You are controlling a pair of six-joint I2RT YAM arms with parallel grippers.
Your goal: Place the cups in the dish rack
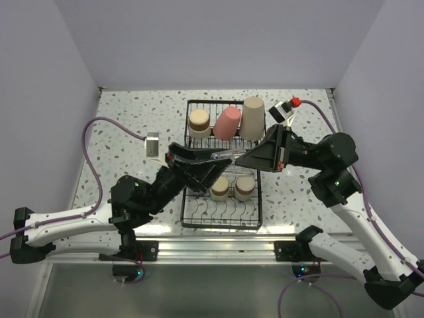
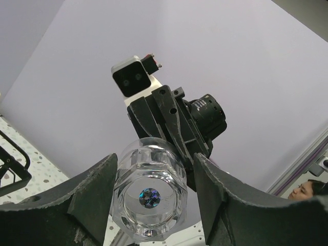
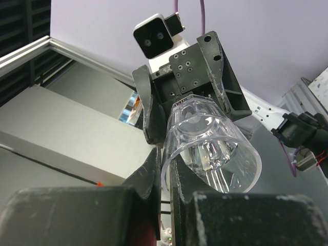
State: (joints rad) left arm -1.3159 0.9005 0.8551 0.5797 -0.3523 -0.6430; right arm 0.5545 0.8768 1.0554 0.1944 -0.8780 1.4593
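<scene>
While the clear glass (image 3: 210, 148) hangs between both arms above the dish rack (image 1: 218, 215), we count five loaded: beige cup (image 1: 253, 118), pink cup (image 1: 227, 122) and tan cup (image 1: 199, 121) in the raised basket, and two squat tan cups (image 1: 220, 187) (image 1: 245, 185) among the black wire tines. The right gripper's (image 3: 165, 169) jaws pinch the thin rim. The left gripper's (image 2: 154, 169) jaws flank the thick faceted base, and we can't tell if they're gripping.

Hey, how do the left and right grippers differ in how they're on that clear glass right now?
The right gripper pinches the clear glass by its rim wall, jaws almost shut; the left gripper straddles its thick base from outside, jaws wide apart. The right gripper plainly holds it; whether the left gripper presses it I cannot tell. Both meet on the glass over the dish rack.
</scene>
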